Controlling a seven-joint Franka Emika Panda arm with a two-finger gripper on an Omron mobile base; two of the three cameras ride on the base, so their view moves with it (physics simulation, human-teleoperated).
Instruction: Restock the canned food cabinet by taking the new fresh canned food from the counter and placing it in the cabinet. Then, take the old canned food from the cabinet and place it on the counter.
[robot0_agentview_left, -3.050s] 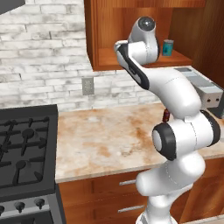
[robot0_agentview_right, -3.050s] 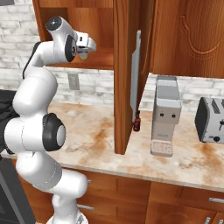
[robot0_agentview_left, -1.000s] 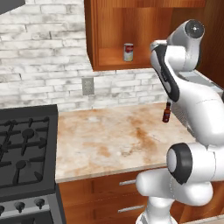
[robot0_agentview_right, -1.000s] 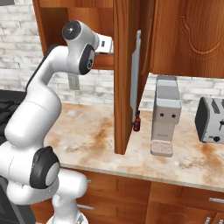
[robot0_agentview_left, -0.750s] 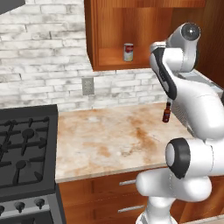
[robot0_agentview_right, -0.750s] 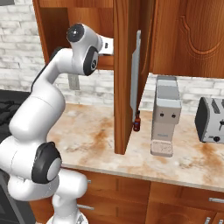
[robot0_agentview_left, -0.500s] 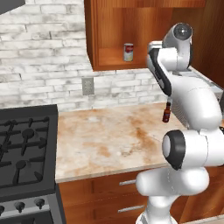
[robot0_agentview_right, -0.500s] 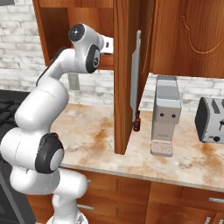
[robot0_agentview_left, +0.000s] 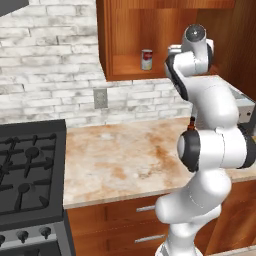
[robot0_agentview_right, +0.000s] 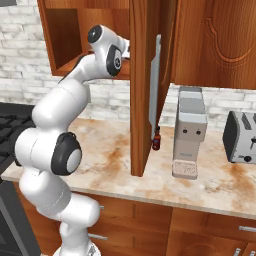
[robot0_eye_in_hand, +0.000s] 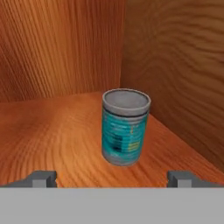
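Gripper (robot0_eye_in_hand: 112, 177) is inside the cabinet (robot0_agentview_left: 125, 35), fingers spread wide, holding nothing. In the hand view the two fingertips (robot0_eye_in_hand: 41, 178) sit at roughly 8 and 4 o'clock of the frame, with the teal can between and beyond them.

Old canned food (robot0_eye_in_hand: 125, 127): teal-blue label, silver top, upright on the wooden shelf, at frame centre in the hand view, just beyond the fingertips, not touching either. It stands close to the cabinet's corner, side wall at its 3 o'clock, back wall at its 12 o'clock.

New fresh canned food (robot0_agentview_left: 146, 59): red-and-white label, upright on the cabinet shelf in the left base view, at about 9 o'clock of the arm's wrist, well apart from it.

Counter (robot0_agentview_left: 120, 160): beige mottled stone, below the cabinet. A dark brown bottle (robot0_agentview_right: 156, 140) stands on it near the open cabinet door (robot0_agentview_right: 142, 85) in the right base view, at about 9 o'clock of the coffee machine (robot0_agentview_right: 190, 132). Toaster (robot0_agentview_right: 241, 137) at 3 o'clock of the coffee machine. Black gas stove (robot0_agentview_left: 30, 170) at 9 o'clock of the counter in the left base view. Drawers (robot0_agentview_left: 135, 225) with silver handles under the counter. Wall outlet (robot0_agentview_left: 100, 98) on the white brick backsplash at 6 o'clock of the cabinet's left edge.
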